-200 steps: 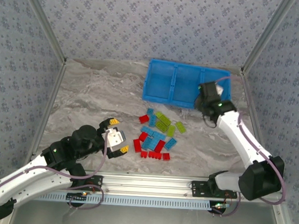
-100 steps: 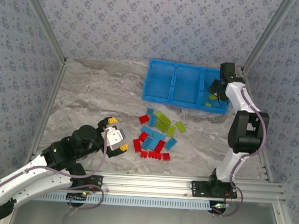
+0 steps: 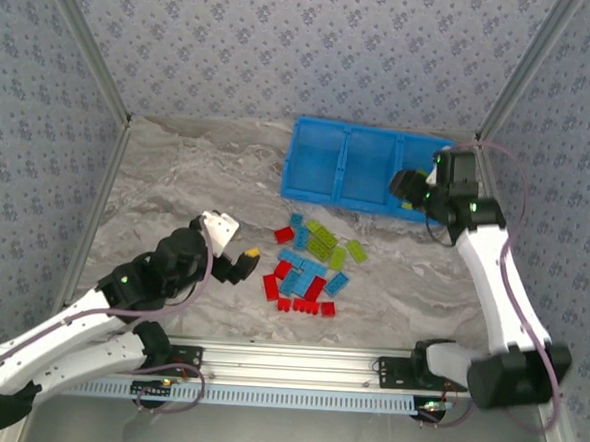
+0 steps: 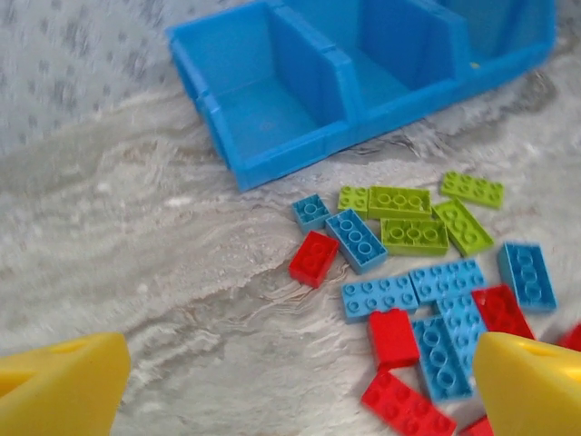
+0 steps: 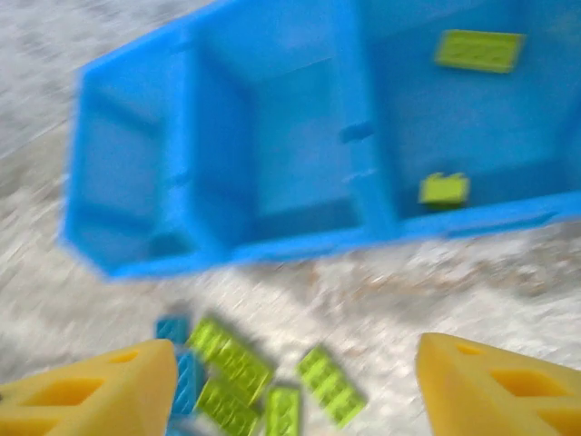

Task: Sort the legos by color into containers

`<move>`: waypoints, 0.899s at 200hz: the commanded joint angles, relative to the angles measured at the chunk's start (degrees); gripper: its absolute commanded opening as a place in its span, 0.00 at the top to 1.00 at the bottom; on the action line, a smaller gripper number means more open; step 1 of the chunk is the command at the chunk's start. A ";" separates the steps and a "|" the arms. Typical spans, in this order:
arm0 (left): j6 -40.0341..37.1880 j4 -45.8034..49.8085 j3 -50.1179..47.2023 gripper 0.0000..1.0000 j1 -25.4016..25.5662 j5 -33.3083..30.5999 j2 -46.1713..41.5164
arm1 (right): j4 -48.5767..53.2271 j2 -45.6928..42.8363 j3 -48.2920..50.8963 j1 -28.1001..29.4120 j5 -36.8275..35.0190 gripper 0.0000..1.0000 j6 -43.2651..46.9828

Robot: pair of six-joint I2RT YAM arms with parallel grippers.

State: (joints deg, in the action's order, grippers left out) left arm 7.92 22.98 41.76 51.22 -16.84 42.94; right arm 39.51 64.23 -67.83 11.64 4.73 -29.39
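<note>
The legos [image 3: 307, 267] lie in a loose pile of red, light blue and yellow-green bricks at mid table. Behind them stands the blue three-compartment tray [image 3: 338, 199]. My left gripper [image 3: 235, 243] hovers open just left of the pile; in the left wrist view [image 4: 295, 391] nothing lies between its yellow fingertips [image 4: 59, 386], and red bricks [image 4: 392, 338] sit close ahead. My right gripper [image 3: 410, 186] hangs open and empty above the tray's right compartment. The right wrist view [image 5: 295, 395] shows two yellow-green bricks [image 5: 478, 50] inside that compartment of the tray [image 5: 300, 243].
Patterned walls and metal posts close in the marble table on three sides. The tray's [image 4: 300, 150] left and middle compartments look bare inside. Bare marble stretches left of the pile and in front of the tray.
My right gripper's jaws have spread wide and the arm has risen. My left gripper has rolled and moved toward the back of the table.
</note>
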 commanded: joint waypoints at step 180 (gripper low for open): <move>-7.16 6.72 32.55 0.31 -18.18 31.57 67.08 | 13.59 -5.50 5.34 40.88 -10.00 0.00 -8.53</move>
State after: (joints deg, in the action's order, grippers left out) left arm 3.62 27.64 72.31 32.45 12.58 108.60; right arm 51.24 58.94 -61.17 52.16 -2.94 -36.27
